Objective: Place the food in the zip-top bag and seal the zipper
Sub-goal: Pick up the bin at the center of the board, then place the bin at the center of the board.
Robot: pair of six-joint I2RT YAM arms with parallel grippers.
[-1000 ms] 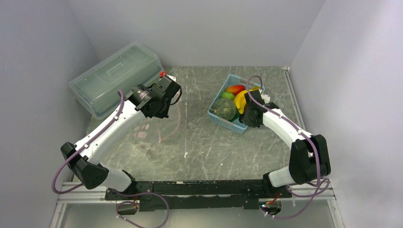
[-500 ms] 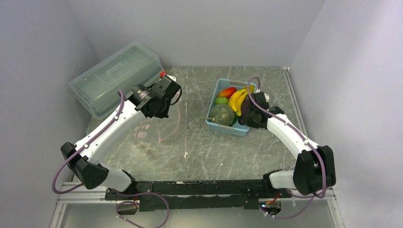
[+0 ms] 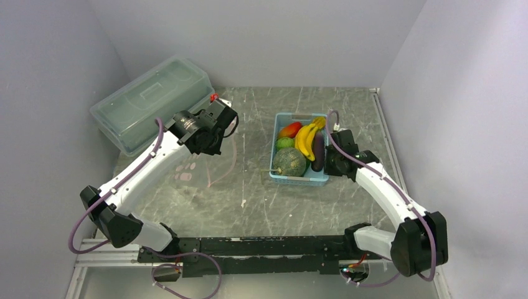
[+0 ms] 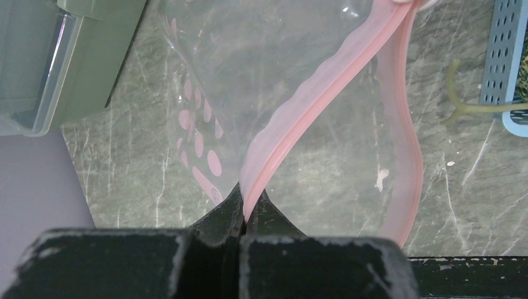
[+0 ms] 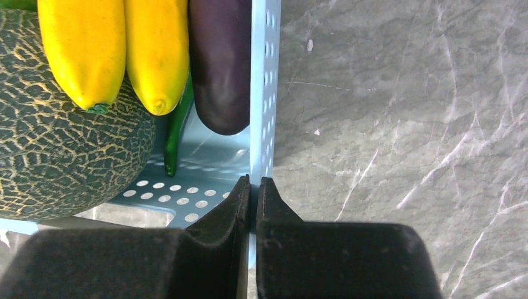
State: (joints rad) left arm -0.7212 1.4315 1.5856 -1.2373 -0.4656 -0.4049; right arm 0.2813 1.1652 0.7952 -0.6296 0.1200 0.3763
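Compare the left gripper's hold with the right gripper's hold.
The left gripper pinches soft material, the pink zipper of the dotted zip-top bag. The right gripper pinches something rigid, the side wall of the light-blue basket. No food shows in the bag, while the basket holds bananas, a melon and an eggplant. Both grippers are shut on a thin edge.

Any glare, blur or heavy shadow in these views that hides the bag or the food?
Top external: soft even light, sharp, but the clear bag barely shows against the table. Left wrist: zipper crisp, left gripper dark at the bottom. Right wrist: bananas and basket sharp, faint sheen on the eggplant.
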